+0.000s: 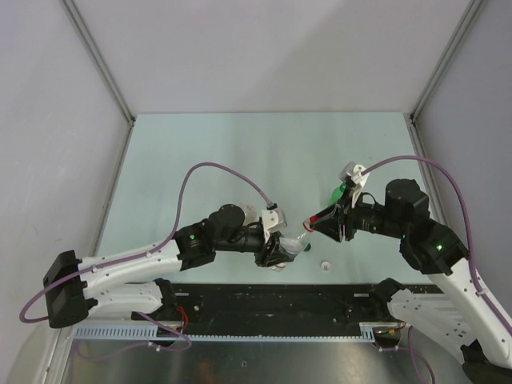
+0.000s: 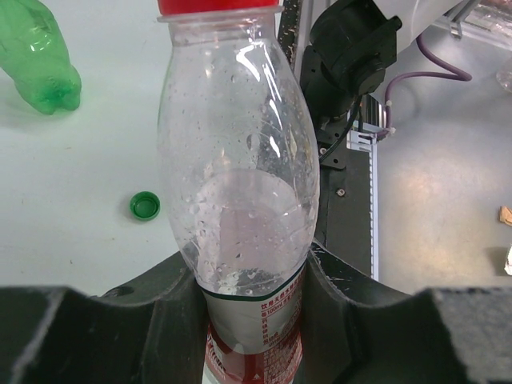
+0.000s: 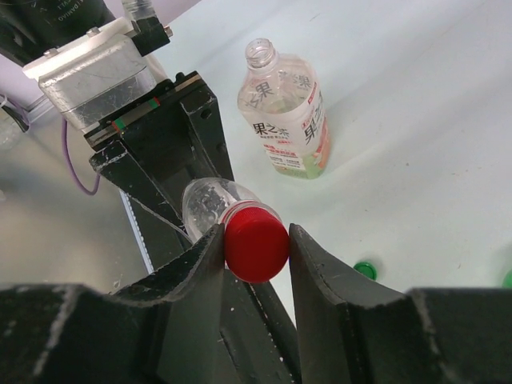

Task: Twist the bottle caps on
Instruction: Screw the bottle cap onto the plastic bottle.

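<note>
Fingers (image 3: 320, 272) of the right gripper (image 3: 256, 240) are closed narrowly on the red cap (image 3: 256, 242), one pad on each side of its wall. The cap sits on the neck of the small clear bottle (image 2: 240, 160). The left gripper (image 2: 248, 272) clamps this bottle around its lower body, around the red-and-white label. Bottle and cap are held off the table (image 1: 240, 144), between the two arms. How far the threads have engaged cannot be told.

Location of the remaining parts:
- Green cap (image 2: 145, 206): on the table, at 8 o'clock from the held bottle in the left wrist view.
- White cap (image 1: 326, 265): on the table, at 5 o'clock from the meeting grippers in the top view.
- Green bottle (image 2: 36, 56): at 10 o'clock in the left wrist view.
- Orange-labelled bottle (image 3: 288, 120): neck open, at about 12 o'clock from the red cap in the right wrist view.

Probable faults from this position:
1. Cross-threading. Cause: the cap axis is tilted against the neck axis when rotation is applied.
2. Bottle spin. Cause: the wall is thin and smooth, so under a light clamp the bottle turns with the cap and nothing tightens.
3. Wall collapse. Cause: a harder clamp dents the body and shifts the neck out of line.
4. Pad slip. Cause: as torque rises, the pads skid on the small cap wall.
5. Dropped cap. Cause: the right gripper releases before the thread has caught.
</note>
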